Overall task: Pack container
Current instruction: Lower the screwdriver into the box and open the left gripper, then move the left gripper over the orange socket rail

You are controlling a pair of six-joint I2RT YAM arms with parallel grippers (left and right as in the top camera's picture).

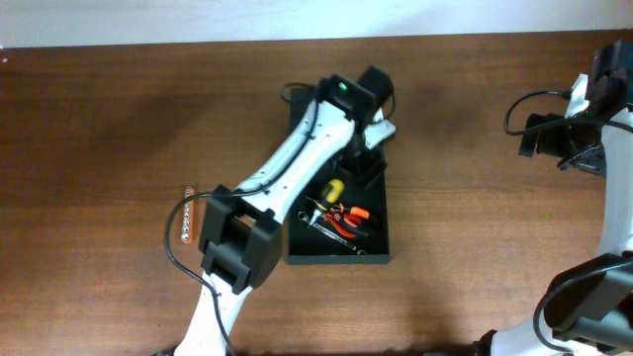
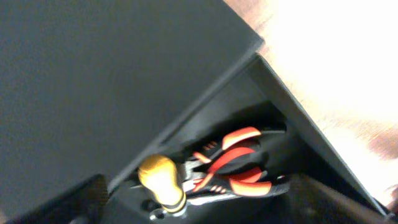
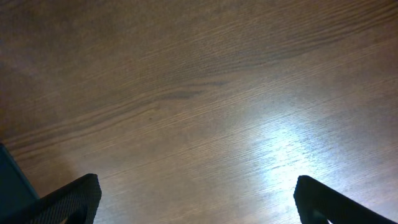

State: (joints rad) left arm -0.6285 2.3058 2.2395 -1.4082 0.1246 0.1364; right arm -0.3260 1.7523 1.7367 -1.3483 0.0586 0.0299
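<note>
Container: the container (image 1: 336,255) is a dark, matte, rectangular box on the middle of the desk (image 1: 99,119), with its long side running front to back.
Lid: seen from the left wrist, the flap lid (image 2: 112,81) is folded back beyond the container's far edge. It is not down, and the tools show in front of its edge.
Inside the container: a yellow-handled screwdriver (image 1: 334,188), orange-handled pliers (image 1: 348,216) and a silvery wrench (image 1: 318,222) lie together in the near half, touching or overlapping.
Left arm: the left arm (image 1: 297,148) reaches from the container's near left corner, slanting over its left wall to its far end.
Left jaws: they stand wide apart above the container's far half. One finger (image 2: 74,202) and the other (image 2: 336,199) are at opposite lower corners of the wrist view, with the tools between and below them, and they grip nothing.
Right arm: the right arm (image 1: 603,109) is well to the right of the container, at the desk's edge.
Right jaws: they are spread wide over bare wood well apart from the container and hold nothing.
Beside the container: a small strip with a row of pale dots (image 1: 188,222) lies on the desk to its left, next to the left arm's elbow.
</note>
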